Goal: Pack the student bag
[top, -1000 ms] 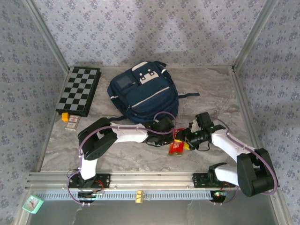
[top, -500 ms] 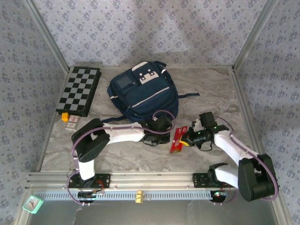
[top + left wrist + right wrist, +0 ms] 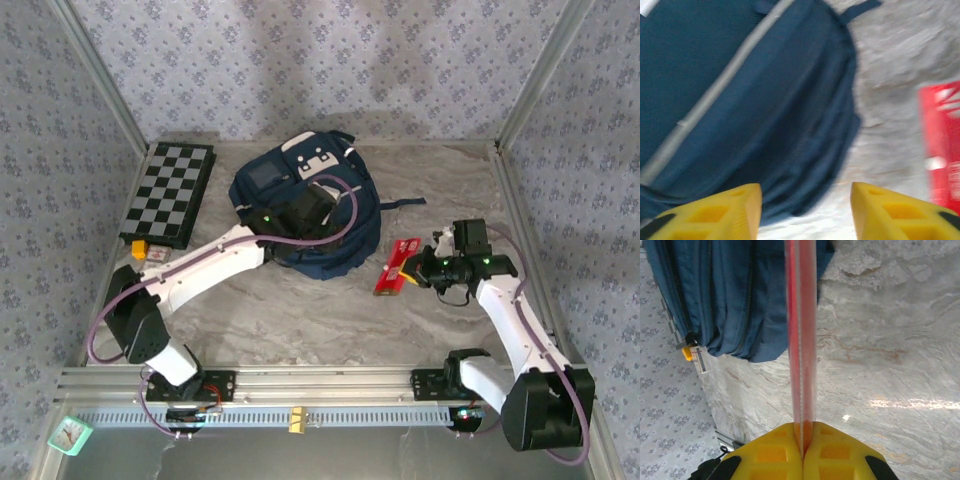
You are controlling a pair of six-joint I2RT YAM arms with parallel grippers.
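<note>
Closest to me, at the very front edge, sits a little green clock (image 3: 70,433). Nobody is touching it.

A bit further in, on the right side of the counter (image 3: 300,315), the right hand (image 3: 418,268) is pinching a thin red book (image 3: 397,267). Its two yellow fingers (image 3: 767,452) are pressed tight on the book's near end. The book is turned on its edge, so from the wrist it looks like a skinny red stripe (image 3: 800,340). Its far end points at the bag. I think it is held that way so it can slide into a narrow pocket, like a letter into a slot.

Past that, the left arm stretches out long, and the left hand (image 3: 308,207) hangs over the bag. Its fingers (image 3: 735,205) are spread wide apart, with nothing between them. The blue cloth is right under them. My guess is that it wants to grab the bag and pull a pocket open, because the zips (image 3: 747,295) look shut to me. The book cannot go in until something is open.

The bag (image 3: 262,182) lies flat in the middle of the counter, toward the back, with its white patch (image 3: 318,162) facing up.

Off to the far left lies a checkerboard (image 3: 168,193), with a couple of small things just in front of it, too small for me to tell what they are.
</note>
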